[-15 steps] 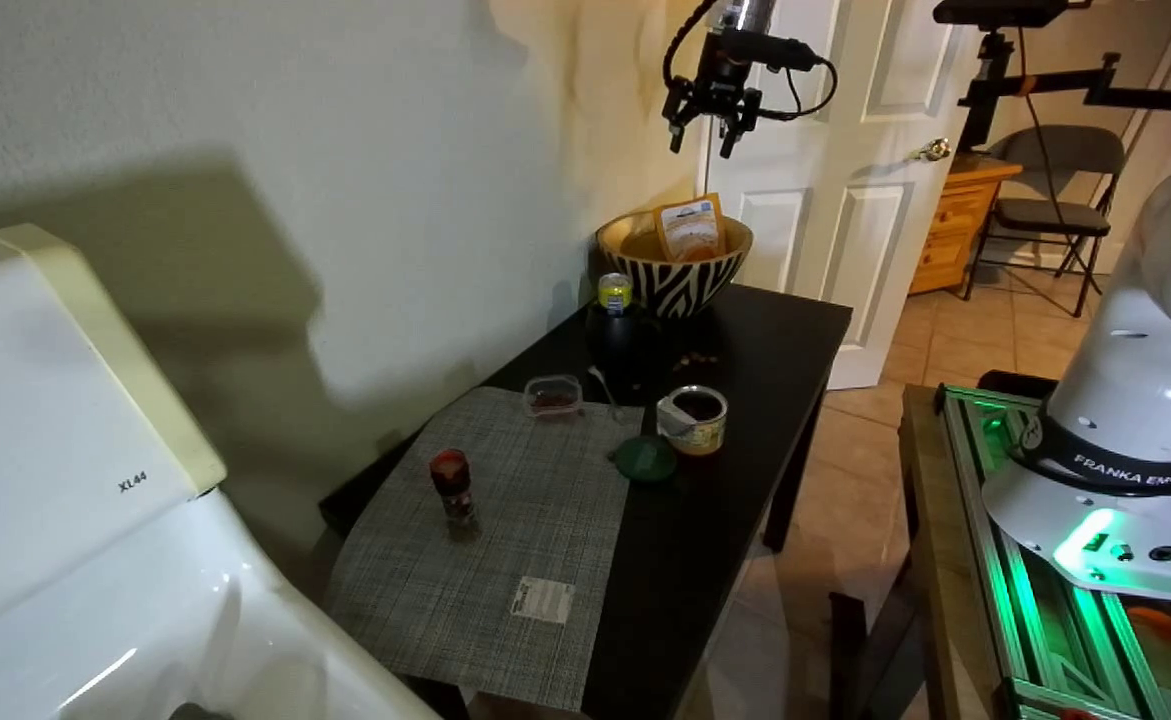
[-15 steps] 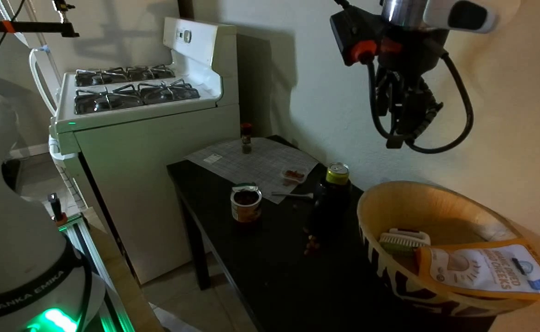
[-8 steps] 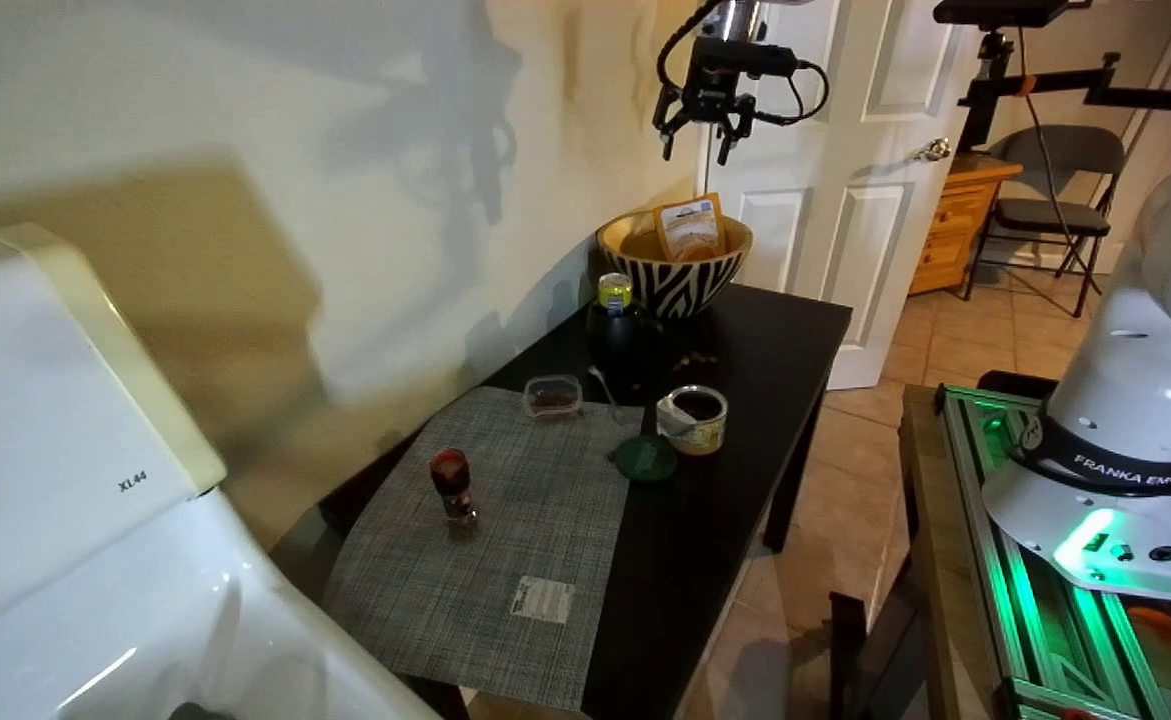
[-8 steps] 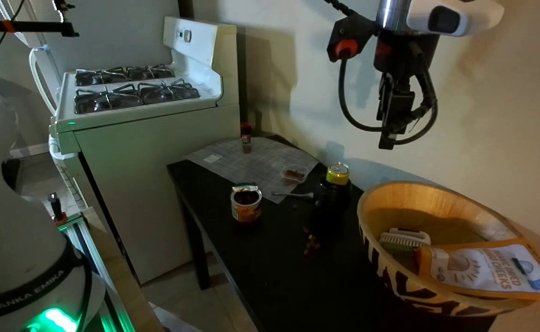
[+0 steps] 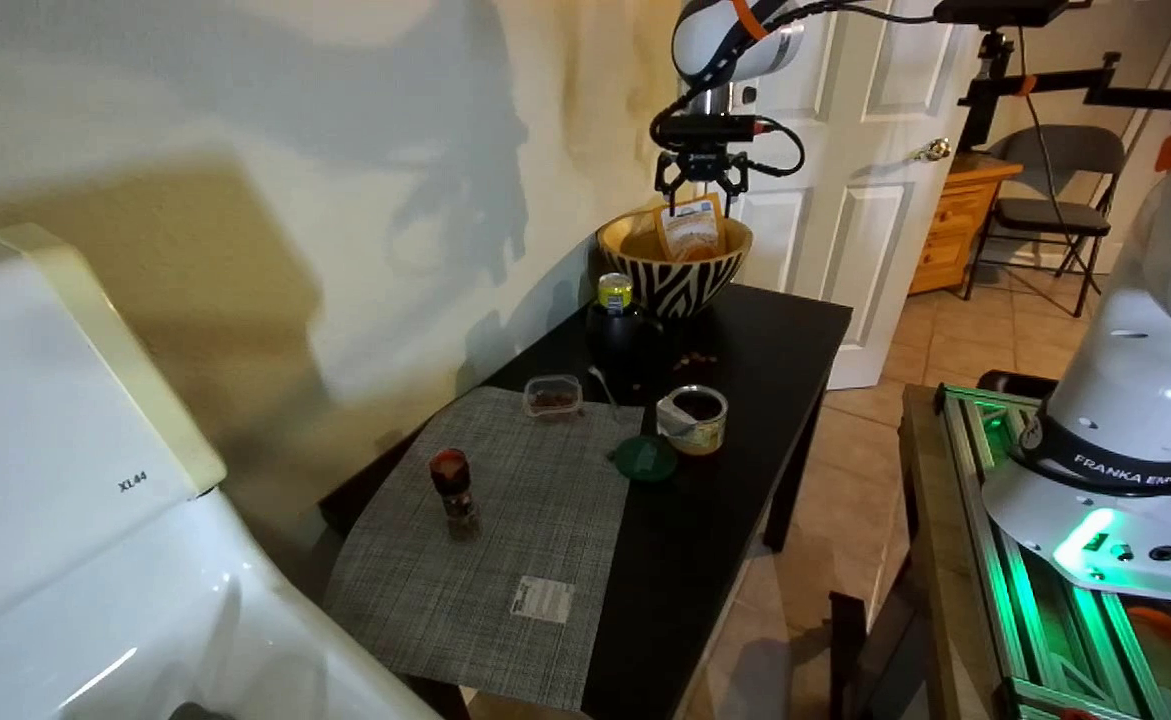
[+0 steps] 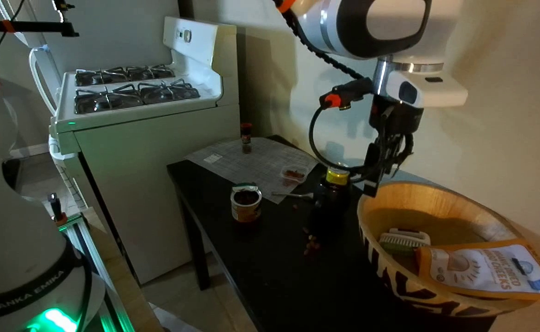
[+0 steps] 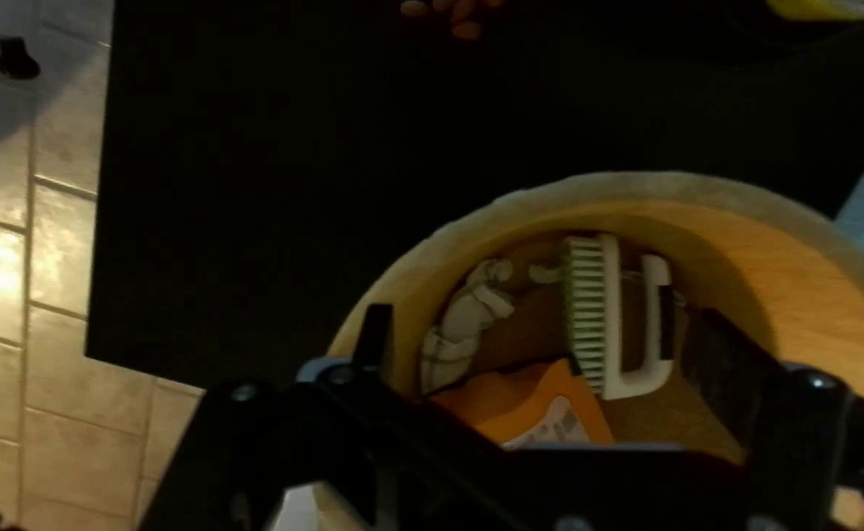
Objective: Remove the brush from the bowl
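- Tool (image 5: 700,210): released, jaws standing wide apart, positioned above the bowl in the wrist view.
- Striped bowl (image 5: 685,285): upright on the bench (image 6: 288,286), at the end away from the stove (image 6: 159,152), close to the wall-side edge.
- Scrub brush (image 7: 612,317): inside the bowl, lying on its side, near the bowl's side that faces the black jug (image 5: 620,345).
- Orange pouch (image 6: 486,269): in the bowl, projecting above the rim, just beside the brush; contact between them cannot be determined.
- Pale item (image 7: 468,317): in the bowl, on the brush's bristle side; not identifiable.
- Yellow can (image 5: 615,292): upright, at the top of the black jug.
- Opened can (image 5: 703,435): upright, near the robot-side edge; green lid (image 5: 645,458) just beside it.
- Gray placemat (image 5: 445,600): at the stove end, bearing an upright red-capped spice jar (image 5: 455,495).
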Action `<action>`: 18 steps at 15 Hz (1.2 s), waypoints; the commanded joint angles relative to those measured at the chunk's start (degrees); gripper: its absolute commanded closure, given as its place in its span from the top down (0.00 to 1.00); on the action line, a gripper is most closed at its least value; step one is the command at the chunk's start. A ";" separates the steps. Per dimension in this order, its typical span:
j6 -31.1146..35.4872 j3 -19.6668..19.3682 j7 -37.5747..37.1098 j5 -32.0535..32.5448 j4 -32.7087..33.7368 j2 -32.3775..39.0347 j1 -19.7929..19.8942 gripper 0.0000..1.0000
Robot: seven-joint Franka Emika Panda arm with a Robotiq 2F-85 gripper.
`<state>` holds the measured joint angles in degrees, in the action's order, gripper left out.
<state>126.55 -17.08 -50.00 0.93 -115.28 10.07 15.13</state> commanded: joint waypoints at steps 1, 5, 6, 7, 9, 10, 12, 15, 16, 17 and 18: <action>-8.44 -3.05 -3.56 -1.25 8.08 6.34 2.19 1.00; -6.81 -3.44 -2.13 -0.43 6.17 5.17 2.19 1.00; -6.81 -3.37 -2.13 -0.42 6.06 5.12 2.07 1.00; -6.81 -3.26 -2.14 -0.41 6.00 5.03 1.88 1.00; -2.10 -4.22 -9.09 -1.37 8.87 8.64 2.16 1.00; -1.95 -4.38 -10.14 -3.53 11.51 10.99 3.21 1.00; -3.00 -4.48 -11.82 -7.27 16.69 15.49 4.77 1.00; -4.11 -4.24 -15.27 -12.59 23.36 21.51 6.43 1.00; -4.54 -4.04 -16.71 -14.05 25.32 23.31 6.76 1.00; -4.69 -3.97 -18.30 -15.14 26.73 24.85 6.90 1.00; -4.80 -3.83 -19.98 -16.15 28.11 26.12 6.85 1.00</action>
<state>123.23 -21.53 -62.04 -12.18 -93.67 30.56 21.43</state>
